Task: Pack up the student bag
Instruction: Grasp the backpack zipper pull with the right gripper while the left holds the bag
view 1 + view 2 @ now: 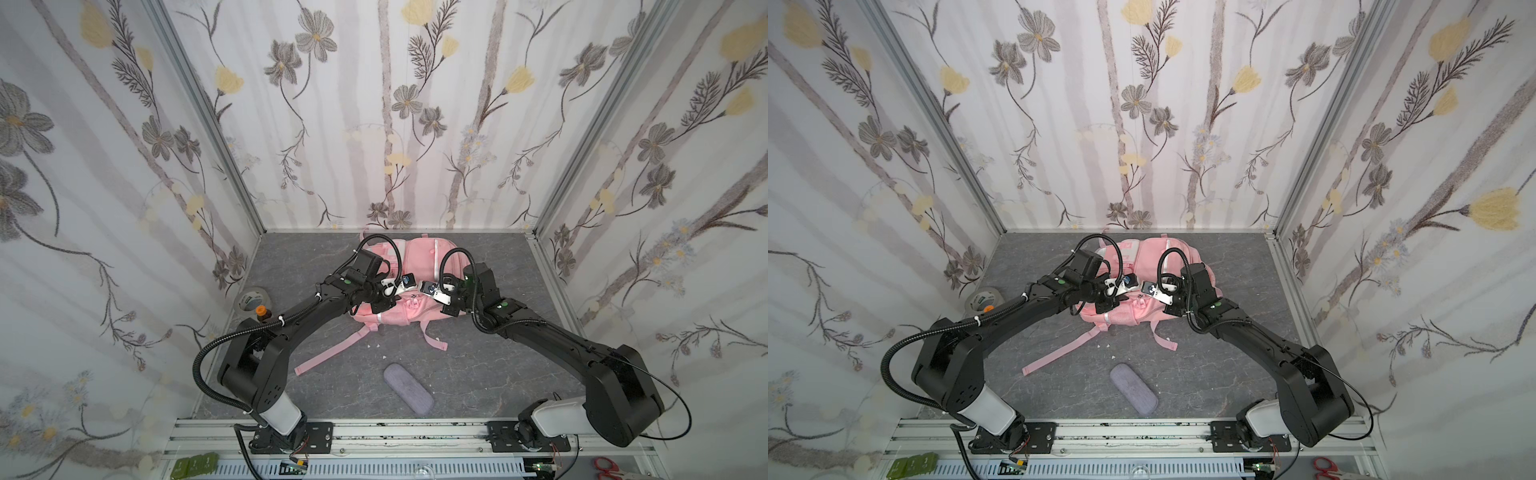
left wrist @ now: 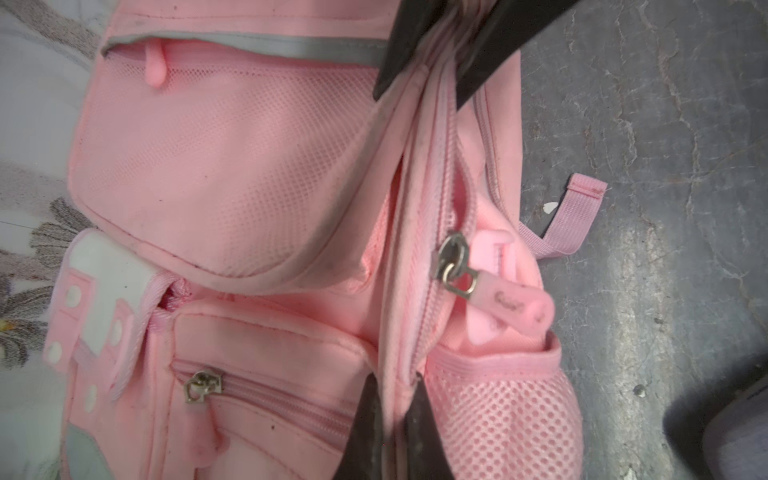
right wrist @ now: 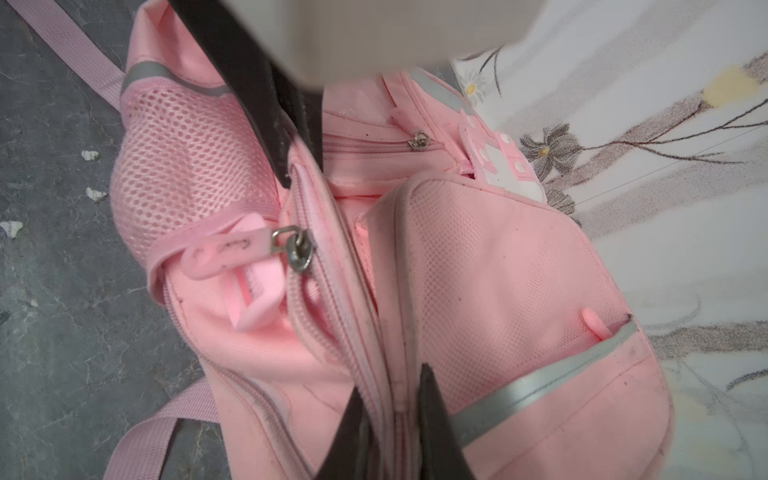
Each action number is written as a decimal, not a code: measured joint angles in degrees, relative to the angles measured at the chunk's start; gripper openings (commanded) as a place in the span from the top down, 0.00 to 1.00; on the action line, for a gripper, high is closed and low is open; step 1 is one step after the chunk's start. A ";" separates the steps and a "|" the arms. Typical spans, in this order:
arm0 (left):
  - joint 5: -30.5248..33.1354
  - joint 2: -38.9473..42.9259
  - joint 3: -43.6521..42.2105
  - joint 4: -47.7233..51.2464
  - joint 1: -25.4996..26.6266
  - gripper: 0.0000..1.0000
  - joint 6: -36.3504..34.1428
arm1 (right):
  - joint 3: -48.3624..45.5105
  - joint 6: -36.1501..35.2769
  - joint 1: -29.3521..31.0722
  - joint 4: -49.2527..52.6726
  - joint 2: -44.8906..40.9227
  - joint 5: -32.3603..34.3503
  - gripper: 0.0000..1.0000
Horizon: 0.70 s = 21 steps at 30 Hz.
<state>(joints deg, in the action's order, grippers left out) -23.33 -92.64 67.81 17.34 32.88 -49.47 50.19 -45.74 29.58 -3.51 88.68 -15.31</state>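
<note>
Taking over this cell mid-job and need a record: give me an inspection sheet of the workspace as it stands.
Surface: grey marbled tabletop, a few white scraps.
Job's things: student bag at rear centre; grey-purple pouch out front.
Clutter: tape roll, orange-capped container by left arm.
Grippers: left gripper and right gripper both shut on the bag's zip band.
Cables: black hoses along both arms.
Surroundings: floral walls; red scissors beyond front rail.

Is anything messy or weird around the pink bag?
Yes. A few tiny white scraps lie scattered like litter on the grey marbled tabletop, beside the straps of the soft pink fabric backpack. In the left wrist view, the backpack's zipper edge also looks smudged with grey grime.
</note>
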 measured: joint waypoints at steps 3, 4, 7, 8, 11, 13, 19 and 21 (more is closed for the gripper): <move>-0.20 -0.52 1.62 0.79 0.00 1.00 1.14 | 1.05 4.68 -0.55 -0.20 -0.39 0.46 0.44; -0.46 -1.03 2.45 1.14 0.00 1.00 2.38 | 1.79 6.73 -0.83 -0.22 -0.76 1.18 0.41; -2.23 -2.95 5.90 1.99 0.04 1.00 6.84 | 2.86 14.36 -0.48 -1.86 -3.30 2.99 0.40; -2.84 -3.74 6.97 2.36 0.15 1.00 8.28 | 2.91 17.18 -0.11 -3.04 -4.57 3.45 0.40; -4.33 -6.08 10.08 4.15 0.46 1.00 13.79 | 0.83 25.83 2.67 -5.64 -9.25 6.88 0.46; -5.01 -7.28 11.65 4.35 0.79 1.00 17.75 | -2.58 30.40 6.25 -6.84 -11.82 8.90 0.53; -5.42 -8.48 13.05 4.33 1.86 1.00 25.68 | -10.88 42.14 9.64 -9.29 -12.90 16.06 0.69; -5.64 -8.66 13.07 4.31 2.14 1.00 27.10 | -10.62 45.33 9.84 -9.94 -11.61 16.39 0.69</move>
<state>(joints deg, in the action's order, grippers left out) -28.97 -101.30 80.88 21.65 35.03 -22.37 39.57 -0.40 39.42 -13.45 77.08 1.08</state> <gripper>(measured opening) 0.081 0.309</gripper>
